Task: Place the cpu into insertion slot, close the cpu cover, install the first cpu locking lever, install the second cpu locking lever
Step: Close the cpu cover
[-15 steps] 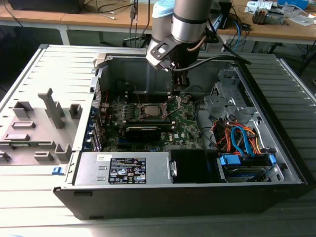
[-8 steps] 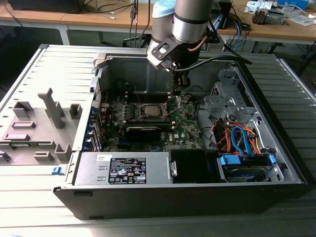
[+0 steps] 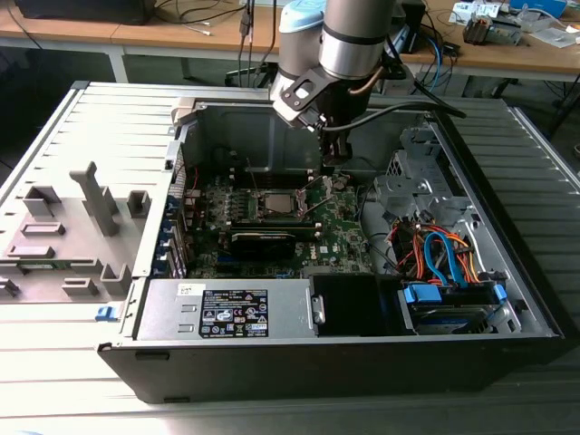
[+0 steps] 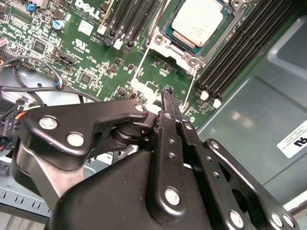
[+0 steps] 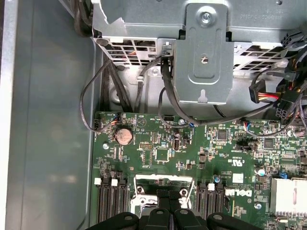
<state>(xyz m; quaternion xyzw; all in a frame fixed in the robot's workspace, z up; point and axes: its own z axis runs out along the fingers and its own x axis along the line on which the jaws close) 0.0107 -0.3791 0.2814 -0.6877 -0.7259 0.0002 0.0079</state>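
Silver-grey arm (image 3: 352, 41) with a blue-grey joint cap (image 3: 304, 23); a black cable (image 3: 412, 107) leaves toward three o'clock in the exterior view; the matte black gripper (image 4: 168, 94) linkage carries shiny silver screws (image 4: 171, 195)

Gripper (image 5: 163, 193): black, its fingers (image 5: 159, 201) pressed together with no gap showing, over the circuit board.
Socket frame (image 5: 165, 178): silver, close around the fingertips on both sides.
Memory slots (image 5: 111, 203): black rows flanking the fingers, white clips at their ends.
Circuit board (image 5: 192, 158): green, spreading ahead of the fingers.
Coin battery (image 5: 124, 135): round, ahead of the fingertips and off to one side.
Metal bracket (image 5: 204, 62): grey, well beyond the fingertips, past the board's edge.
Cables (image 5: 166, 84): black, running from the bracket to the board.
Heat sink (image 5: 288, 196): pale fins, well off to the fingers' side.
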